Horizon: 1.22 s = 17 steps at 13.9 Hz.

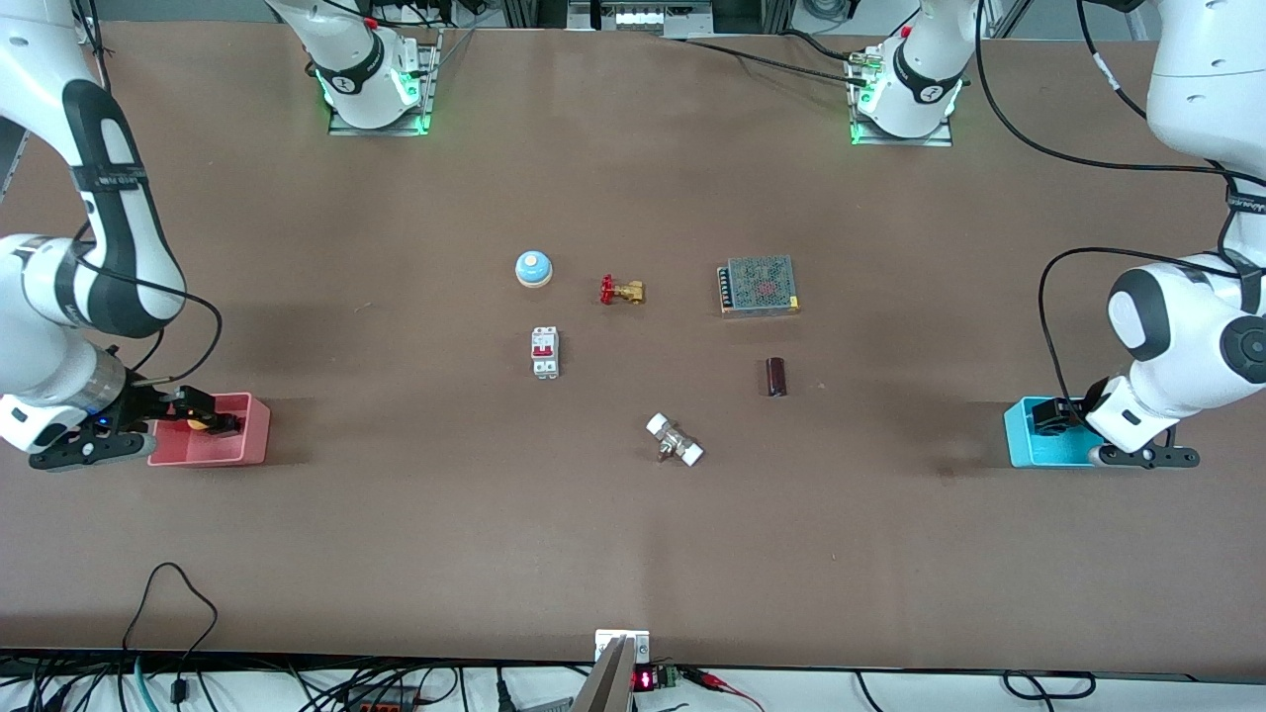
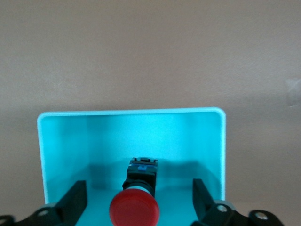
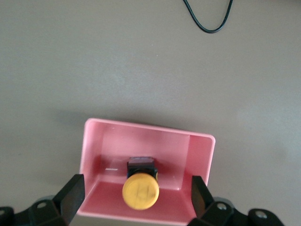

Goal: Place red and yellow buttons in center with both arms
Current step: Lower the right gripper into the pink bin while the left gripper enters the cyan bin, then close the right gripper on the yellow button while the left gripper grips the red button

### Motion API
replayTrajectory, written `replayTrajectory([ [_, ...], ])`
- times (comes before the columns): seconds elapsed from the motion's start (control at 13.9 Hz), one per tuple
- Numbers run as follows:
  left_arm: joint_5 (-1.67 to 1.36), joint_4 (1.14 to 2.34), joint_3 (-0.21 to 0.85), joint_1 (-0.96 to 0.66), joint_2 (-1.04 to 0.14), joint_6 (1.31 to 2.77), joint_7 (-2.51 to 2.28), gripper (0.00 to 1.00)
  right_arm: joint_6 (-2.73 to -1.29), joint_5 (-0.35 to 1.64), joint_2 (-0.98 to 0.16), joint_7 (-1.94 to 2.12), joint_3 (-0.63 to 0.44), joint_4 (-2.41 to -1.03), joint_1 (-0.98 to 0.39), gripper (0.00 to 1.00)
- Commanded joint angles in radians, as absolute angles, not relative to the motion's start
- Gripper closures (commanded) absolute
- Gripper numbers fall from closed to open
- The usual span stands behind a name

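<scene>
The yellow button (image 3: 140, 190) lies in a pink bin (image 3: 141, 129) at the right arm's end of the table; a bit of its cap shows in the front view (image 1: 198, 424). My right gripper (image 3: 136, 194) is open, its fingers straddling the button and held above the bin (image 1: 252, 435). The red button (image 2: 134, 209) lies in a cyan bin (image 2: 131, 114) at the left arm's end; it is hidden in the front view. My left gripper (image 2: 139, 202) is open, fingers on either side of the red cap, over that bin (image 1: 1024, 445). The brown table centre (image 1: 653, 366) is bare.
Around the centre lie a blue dome bell (image 1: 533, 268), a red-handled brass valve (image 1: 621, 291), a white breaker (image 1: 545, 352), a metal mesh power supply (image 1: 758, 285), a dark cylinder (image 1: 775, 377) and a white-capped fitting (image 1: 675, 440).
</scene>
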<state>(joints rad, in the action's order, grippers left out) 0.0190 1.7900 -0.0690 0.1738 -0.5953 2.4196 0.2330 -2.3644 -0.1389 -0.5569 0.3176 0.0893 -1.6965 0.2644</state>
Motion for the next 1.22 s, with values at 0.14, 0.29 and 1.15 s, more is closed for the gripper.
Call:
replayTrajectory([
  [0.14, 0.034, 1.813, -0.064, 0.189, -0.594, 2.441, 0.259, 0.67, -2.414, -0.153, -0.577, 0.333, 0.103, -1.732, 0.288, 0.00],
  [0.29, 0.034, 1.813, -0.061, 0.187, -0.598, 2.438, 0.259, 0.80, -2.421, -0.153, -0.584, 0.333, 0.103, -1.741, 0.294, 0.00],
  [1.15, 0.034, 1.638, 0.079, 0.118, -0.431, 1.827, 0.232, 0.90, -2.430, -0.153, -0.594, 0.354, 0.103, -1.761, 0.310, 0.00],
])
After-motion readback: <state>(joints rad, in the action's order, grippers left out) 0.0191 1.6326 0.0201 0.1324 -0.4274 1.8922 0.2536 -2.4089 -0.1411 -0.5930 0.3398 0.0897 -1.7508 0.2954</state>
